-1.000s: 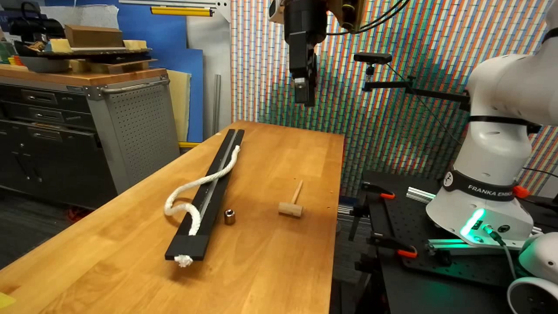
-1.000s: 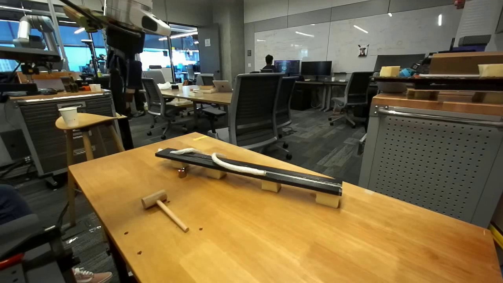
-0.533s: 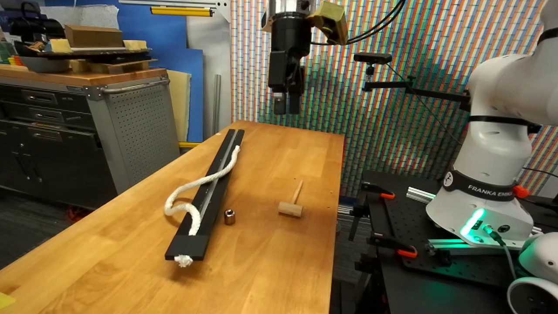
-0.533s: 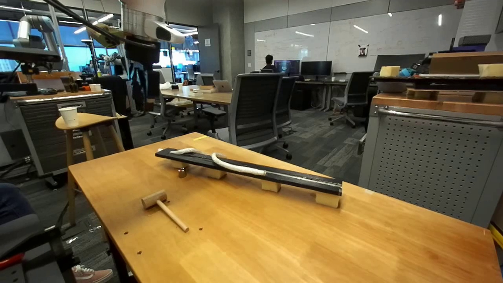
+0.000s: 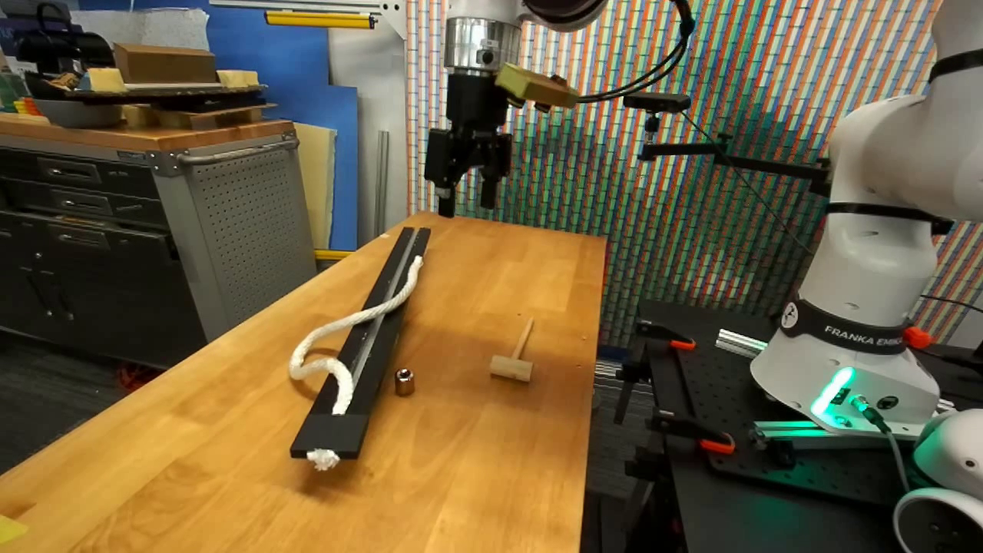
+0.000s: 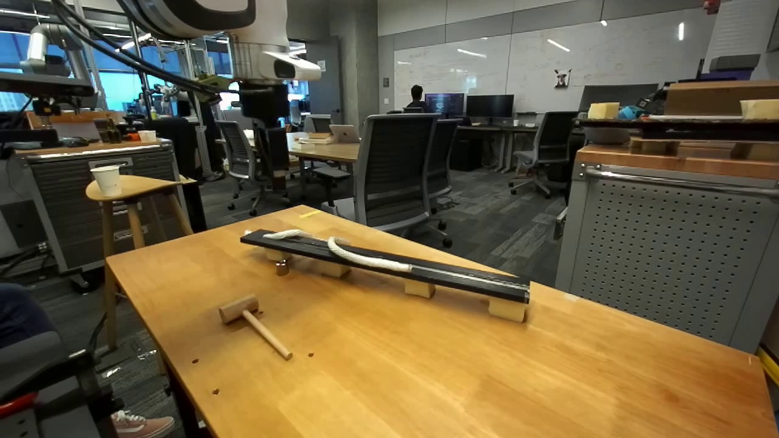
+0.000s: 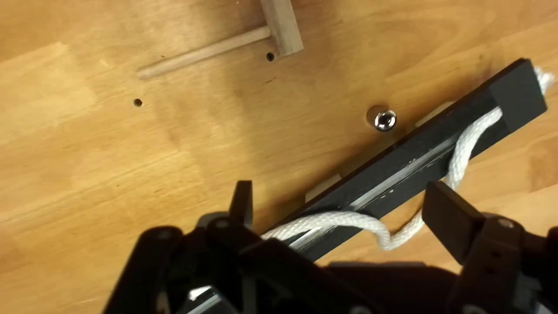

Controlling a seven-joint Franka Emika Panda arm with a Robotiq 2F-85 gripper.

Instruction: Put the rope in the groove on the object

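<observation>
The white rope lies loosely in bends on the long black bar in both exterior views. Near one end the rope passes under a flat black cap, and its frayed tip sticks out past the bar's end. In the wrist view a bend of the rope crosses the groove and hangs off the bar's side. The rope's far part lies along the bar in an exterior view. My gripper is open and empty, high above the table. In the wrist view the gripper spans part of bar and rope below.
The bar rests on several small tan blocks on the wooden table. A small metal cylinder stands beside the bar. A wooden mallet lies near the table's edge. A tool cabinet stands beyond the table.
My gripper has moved left and lower in an exterior view, and right and lower in an exterior view. It has turned, so its two fingers show apart. The rope and bar have not moved.
</observation>
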